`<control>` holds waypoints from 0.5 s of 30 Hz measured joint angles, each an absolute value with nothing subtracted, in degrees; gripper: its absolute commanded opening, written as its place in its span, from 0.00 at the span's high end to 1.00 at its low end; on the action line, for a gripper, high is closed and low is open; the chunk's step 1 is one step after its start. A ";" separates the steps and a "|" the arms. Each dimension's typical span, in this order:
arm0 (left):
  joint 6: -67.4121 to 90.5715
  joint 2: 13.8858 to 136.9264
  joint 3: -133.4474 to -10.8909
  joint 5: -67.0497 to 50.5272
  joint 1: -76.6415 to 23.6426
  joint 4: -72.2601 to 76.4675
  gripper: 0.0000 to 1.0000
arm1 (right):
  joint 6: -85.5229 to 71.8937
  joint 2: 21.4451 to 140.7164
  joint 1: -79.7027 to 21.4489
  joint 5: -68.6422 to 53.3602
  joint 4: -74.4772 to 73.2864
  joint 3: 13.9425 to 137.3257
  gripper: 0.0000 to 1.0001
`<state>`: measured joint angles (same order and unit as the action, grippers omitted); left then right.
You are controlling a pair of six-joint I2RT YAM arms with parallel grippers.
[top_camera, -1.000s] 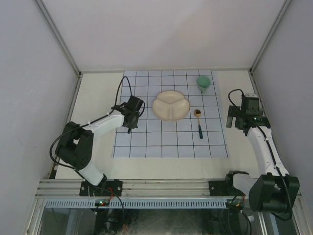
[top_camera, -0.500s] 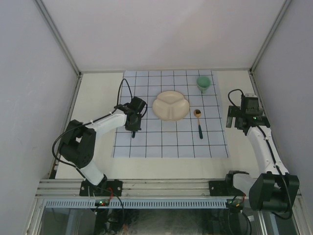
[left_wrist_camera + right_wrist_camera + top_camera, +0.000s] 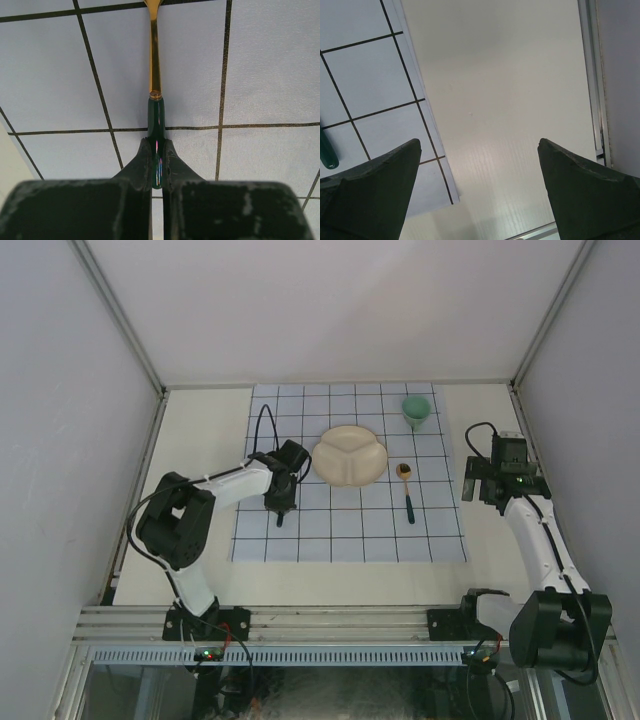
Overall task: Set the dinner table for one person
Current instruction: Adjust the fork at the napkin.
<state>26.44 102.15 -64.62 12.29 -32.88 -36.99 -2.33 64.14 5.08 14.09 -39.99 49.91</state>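
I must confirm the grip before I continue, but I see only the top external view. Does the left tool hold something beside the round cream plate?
Observer: Yes. The left tool is shut on the dark green handle of a slim gold utensil.
Operator: Is the right tool empty?
Observer: Yes. The right tool is open, with nothing between its fingers, above the bare cream-white dinner table.

Pale-blue grid cloth lies flat. On it: divided cream plate mid-cloth, green cup nr far-right corner, spoon w/ dark green handle just right of plate. Gold-shafted utensil, same green handle, left of plate.
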 measured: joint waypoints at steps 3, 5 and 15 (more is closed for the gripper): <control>26.46 102.15 -64.62 12.27 -32.88 -36.95 1.00 | -2.33 64.49 4.69 14.33 -39.97 49.91 0.00; 26.50 102.15 -64.62 12.27 -32.88 -36.95 1.00 | -2.33 64.77 4.38 14.52 -39.99 49.91 0.00; 26.55 99.79 -62.89 11.42 -32.60 -32.36 0.00 | -2.33 65.14 3.97 14.74 -39.99 49.91 0.00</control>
